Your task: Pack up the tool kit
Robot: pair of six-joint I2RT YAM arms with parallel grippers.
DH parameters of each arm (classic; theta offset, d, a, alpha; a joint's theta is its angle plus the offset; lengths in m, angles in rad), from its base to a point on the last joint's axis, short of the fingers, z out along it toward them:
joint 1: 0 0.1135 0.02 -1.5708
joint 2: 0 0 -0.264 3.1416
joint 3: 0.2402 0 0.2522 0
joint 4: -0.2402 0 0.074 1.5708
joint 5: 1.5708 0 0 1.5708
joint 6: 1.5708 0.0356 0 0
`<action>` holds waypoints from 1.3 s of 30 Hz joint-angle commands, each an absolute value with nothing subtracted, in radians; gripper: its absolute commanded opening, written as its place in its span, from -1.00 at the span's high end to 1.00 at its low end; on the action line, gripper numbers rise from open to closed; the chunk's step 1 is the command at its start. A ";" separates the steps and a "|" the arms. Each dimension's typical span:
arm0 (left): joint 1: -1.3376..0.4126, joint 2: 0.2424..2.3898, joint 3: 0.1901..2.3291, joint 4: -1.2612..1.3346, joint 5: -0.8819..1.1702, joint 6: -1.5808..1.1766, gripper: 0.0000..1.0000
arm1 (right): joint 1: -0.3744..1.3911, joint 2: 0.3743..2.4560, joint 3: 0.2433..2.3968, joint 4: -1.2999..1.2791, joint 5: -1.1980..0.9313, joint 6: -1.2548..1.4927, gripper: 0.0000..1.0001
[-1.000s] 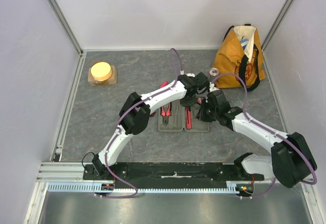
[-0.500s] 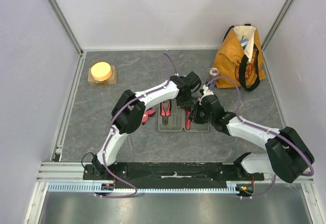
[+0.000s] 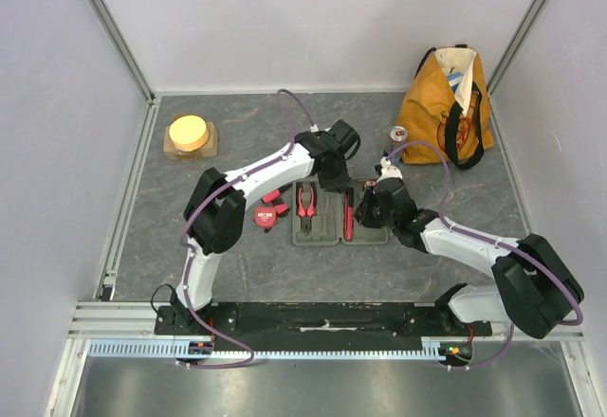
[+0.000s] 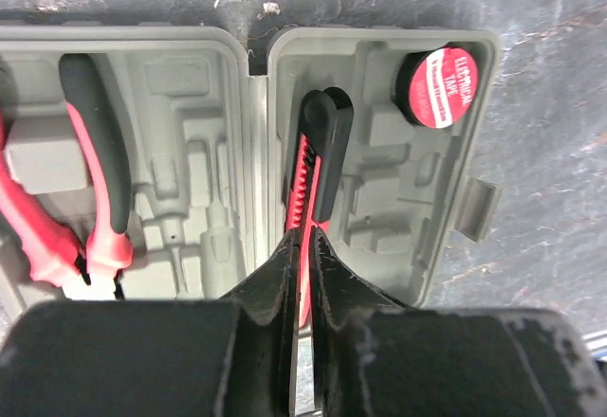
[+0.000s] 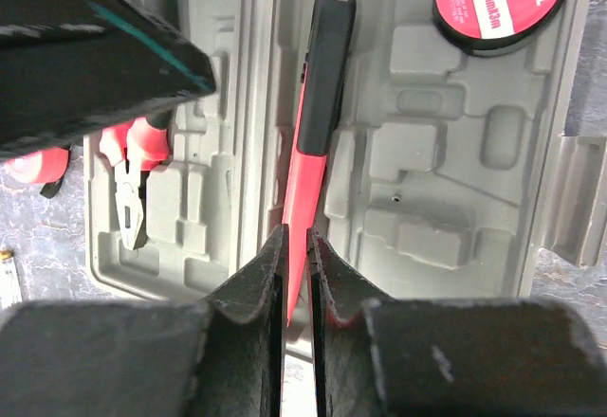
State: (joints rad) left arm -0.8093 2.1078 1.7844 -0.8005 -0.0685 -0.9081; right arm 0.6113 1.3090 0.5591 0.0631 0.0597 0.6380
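Note:
The grey tool kit case lies open on the table. Red-and-black pliers sit in its left half, and a red-and-black cutter lies in its right half. In the right wrist view my right gripper is shut above the red tip of the cutter. A roll of electrical tape sits in the case's corner. My left gripper hovers above the case, shut and empty, and the cutter shows below it. A round red tape measure lies on the table left of the case.
An orange tote bag stands at the back right with a small can beside it. A wooden block with a yellow disc sits at the back left. Another red-handled tool lies next to the tape measure.
My left gripper has risen a little, still above the case. My right gripper has shifted left over the case and closed a little.

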 commanded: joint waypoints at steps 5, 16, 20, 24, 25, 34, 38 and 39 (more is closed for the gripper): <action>-0.762 1.983 1.661 -0.727 -0.041 -0.954 0.77 | 0.615 1.376 0.641 0.058 0.097 0.612 0.63; -0.742 1.979 1.592 -0.690 0.026 -0.927 0.77 | 0.615 1.476 0.704 0.029 0.110 0.591 0.69; -0.738 1.988 1.582 -0.690 0.035 -0.919 0.77 | 0.615 1.499 0.701 0.002 0.146 0.591 0.75; -0.730 1.996 1.580 -0.690 0.044 -0.913 0.78 | 0.615 1.523 0.703 -0.049 0.161 0.589 0.78; -0.730 1.996 1.582 -0.690 0.046 -0.911 0.78 | 0.615 1.523 0.703 -0.045 0.157 0.588 0.78; -0.726 2.008 1.585 -0.673 0.087 -0.891 0.78 | 0.615 1.604 0.765 -0.092 0.140 0.575 0.89; -0.726 2.023 1.582 -0.675 0.098 -0.885 0.78 | 0.615 1.654 0.764 -0.135 0.149 0.583 0.95; -0.726 2.029 1.580 -0.676 0.097 -0.885 0.78 | 0.615 1.667 0.762 -0.143 0.149 0.583 0.97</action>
State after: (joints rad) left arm -0.7303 2.0136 1.5806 -0.6998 0.0719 -0.9176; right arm 0.6132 1.5818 0.7826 -0.0010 0.1127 0.5983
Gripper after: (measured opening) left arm 0.110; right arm 0.036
